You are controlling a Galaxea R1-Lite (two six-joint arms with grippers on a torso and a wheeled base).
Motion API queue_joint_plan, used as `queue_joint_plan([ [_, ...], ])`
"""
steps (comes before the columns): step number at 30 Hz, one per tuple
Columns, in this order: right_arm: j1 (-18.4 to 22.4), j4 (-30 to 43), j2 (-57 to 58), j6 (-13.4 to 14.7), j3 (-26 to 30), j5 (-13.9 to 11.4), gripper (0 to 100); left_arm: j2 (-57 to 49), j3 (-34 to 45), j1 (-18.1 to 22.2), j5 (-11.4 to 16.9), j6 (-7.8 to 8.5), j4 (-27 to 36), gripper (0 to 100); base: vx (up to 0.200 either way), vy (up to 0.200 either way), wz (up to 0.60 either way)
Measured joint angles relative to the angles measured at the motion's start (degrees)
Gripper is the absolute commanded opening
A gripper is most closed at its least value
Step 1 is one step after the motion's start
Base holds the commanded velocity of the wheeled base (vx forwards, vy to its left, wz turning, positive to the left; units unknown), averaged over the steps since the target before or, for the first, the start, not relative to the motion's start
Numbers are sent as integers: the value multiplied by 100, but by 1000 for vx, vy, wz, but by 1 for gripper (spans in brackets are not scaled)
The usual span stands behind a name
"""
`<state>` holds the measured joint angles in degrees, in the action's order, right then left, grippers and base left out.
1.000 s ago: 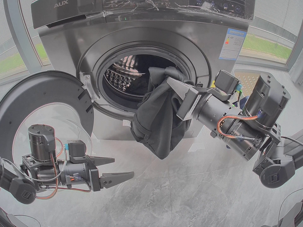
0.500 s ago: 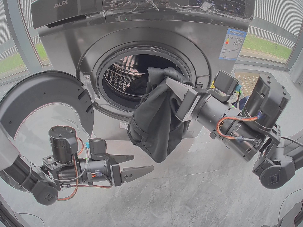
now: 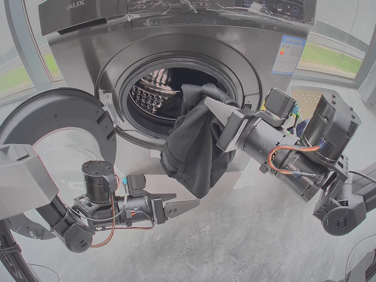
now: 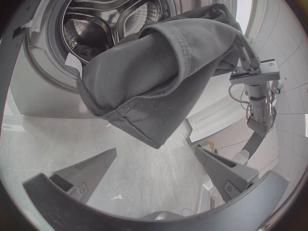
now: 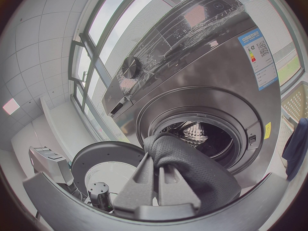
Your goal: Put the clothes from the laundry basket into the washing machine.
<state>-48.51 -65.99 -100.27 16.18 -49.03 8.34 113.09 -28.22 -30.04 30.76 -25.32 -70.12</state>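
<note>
A robot's right gripper (image 3: pixel 207 102) is clamped on a bunched fold of a dark grey, finely knitted garment (image 3: pixel 196 145), holding it up in front of the round open port (image 3: pixel 156 94) of a silver-grey front-loading washing machine (image 3: pixel 196 47). The garment's top reaches the port's right rim, and most of it hangs down outside, below the opening. The cloth looks light, soft and completely limp, so it will likely sag and swing rather than keep any shape. The pinched fold near its top seems a sound hold, and the stitched lower hem is the free part to lift in from underneath. The left gripper (image 3: pixel 187 199) sits low, just beneath that hem, with its fingers spread wide and nothing between them. The machine's round glass door (image 3: pixel 51 118) stands swung open to the left. Folds hide how much cloth lies between the right fingers, and the kind of garment cannot be told. A dark shape deep in the drum is hard to make out. A beige perforated laundry basket (image 5: pixel 293 103) with a dark blue cloth (image 5: pixel 296 145) draped over it is cut off at the edge.
</note>
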Motion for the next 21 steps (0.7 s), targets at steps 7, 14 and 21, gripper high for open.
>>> queue_joint_plan([
  [7,-37,0,0,-1,22,0,0,206,-291,-26,-167,-163,-33,100,0,0,0],
  [14,-66,-16,2,-1,35,0,0,516,-557,-30,-416,-284,-416,100,0,0,0],
  [21,-77,-110,0,-12,55,2,0,789,-852,-83,-769,-500,-756,100,0,0,0],
])
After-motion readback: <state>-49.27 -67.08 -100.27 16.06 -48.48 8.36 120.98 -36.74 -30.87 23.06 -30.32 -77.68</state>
